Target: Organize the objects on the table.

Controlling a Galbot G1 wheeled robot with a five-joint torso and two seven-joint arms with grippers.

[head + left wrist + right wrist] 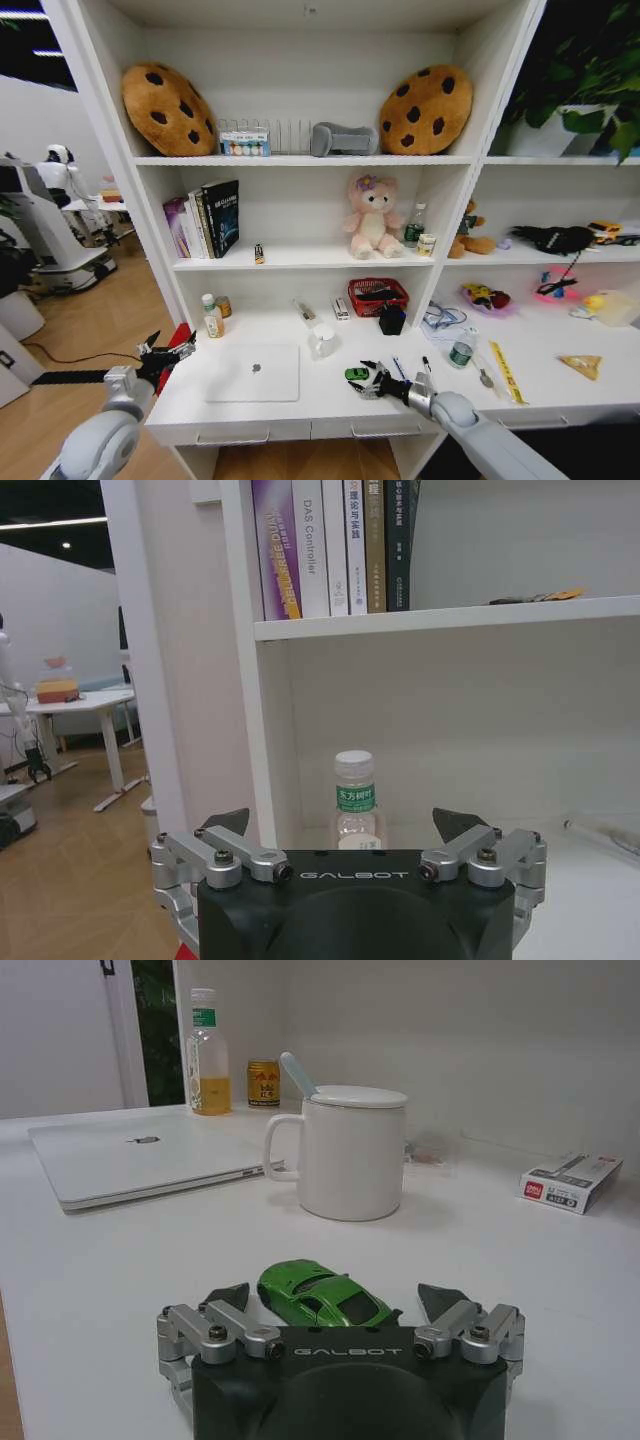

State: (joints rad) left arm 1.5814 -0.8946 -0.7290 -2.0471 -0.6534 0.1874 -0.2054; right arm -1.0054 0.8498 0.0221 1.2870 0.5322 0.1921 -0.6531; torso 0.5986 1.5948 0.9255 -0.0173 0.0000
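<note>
A tiny green toy car [322, 1296] lies on the white table [120, 1260] between the spread fingers of my right gripper [335, 1300], which is open and low over the desk top. In the head view the car [357, 374] sits just right of the closed silver laptop [253, 373], with the right gripper [368, 382] at it. My left gripper [168, 350] hangs open off the table's left end, holding nothing. It faces the green-labelled clear bottle [355, 800], which stands upright farther off by the shelf wall. Pens [400, 368] lie to the right of the car.
A white mug [350, 1150] with a spoon stands behind the car. A small can [263, 1083] and a box [570, 1182] are near the back wall. A red basket [378, 296], a black cup [392, 319] and another bottle [461, 349] stand farther right.
</note>
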